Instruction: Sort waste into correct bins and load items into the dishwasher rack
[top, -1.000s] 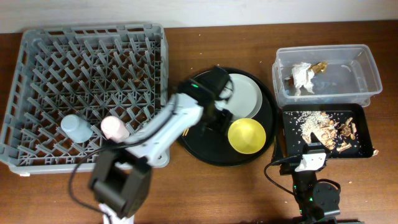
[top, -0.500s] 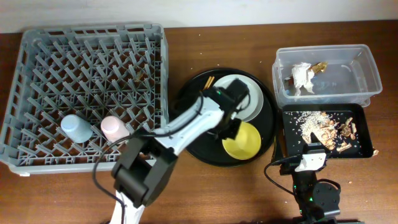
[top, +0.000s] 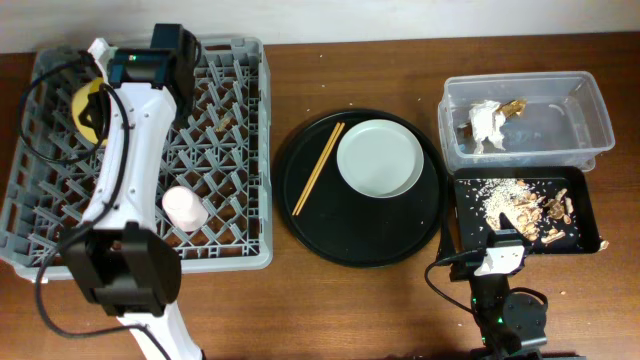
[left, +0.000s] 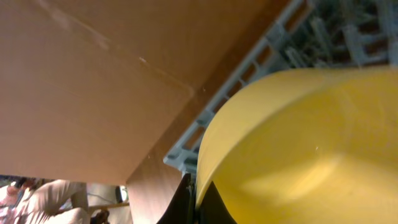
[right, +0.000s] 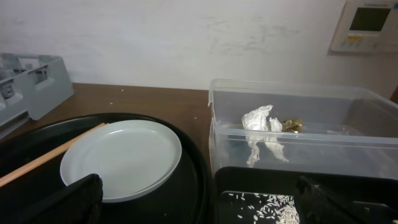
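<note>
My left gripper (top: 93, 106) is shut on the rim of the small yellow bowl (top: 84, 106), held tilted over the far left corner of the grey dishwasher rack (top: 230, 70). In the left wrist view the bowl (left: 298, 143) fills the lower right of the frame, with the rim pinched between the dark fingers (left: 185, 202). A pink cup (top: 185, 208) stands in the rack; the left arm covers the spot beside it. The pale plate (top: 378, 158) and wooden chopsticks (top: 318, 168) lie on the round black tray (top: 360, 245). My right gripper (right: 199, 208) stands open and empty at the near edge.
The clear tub (top: 580, 100) at the right holds a white napkin (top: 487, 125) and a gold scrap (top: 515, 107). In front of it the shallow black tray (top: 470, 215) holds crumbs and brown bits (top: 535, 212). A few crumbs lie on the rack floor (top: 222, 125).
The left gripper shut on the yellow bowl on the round tray and carried it left to the rack's far corner. The chopsticks now show on the tray. The right arm has not moved.
</note>
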